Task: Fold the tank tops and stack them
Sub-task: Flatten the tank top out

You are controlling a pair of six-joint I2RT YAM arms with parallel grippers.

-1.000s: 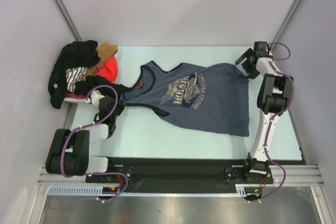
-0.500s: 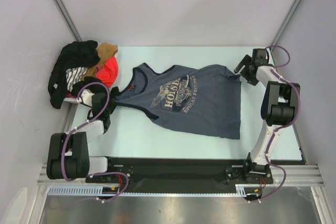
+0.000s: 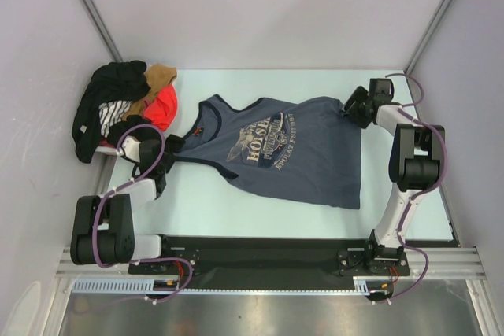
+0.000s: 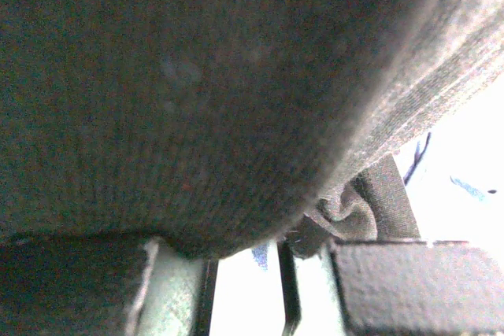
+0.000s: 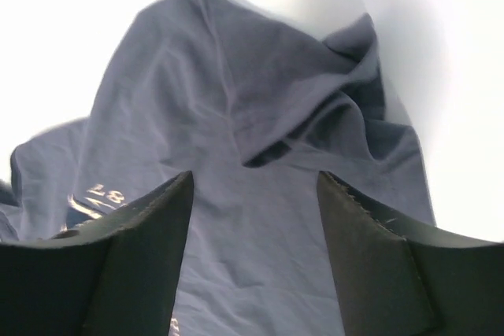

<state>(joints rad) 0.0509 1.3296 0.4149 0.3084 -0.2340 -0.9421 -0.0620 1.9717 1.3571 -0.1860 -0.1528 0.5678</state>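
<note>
A blue top [image 3: 291, 151] lies spread on the desk [image 3: 228, 206]. The right hand [image 3: 351, 108], fingers wide apart, is at its far corner. The left hand [image 3: 173, 149] is at a strap, its grip impossible to tell.

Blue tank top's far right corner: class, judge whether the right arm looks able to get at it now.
Probably yes. The right pincer is open right at that corner of the blue tank top, and its wrist view shows bunched cloth just ahead of the fingers, nothing between.
</note>
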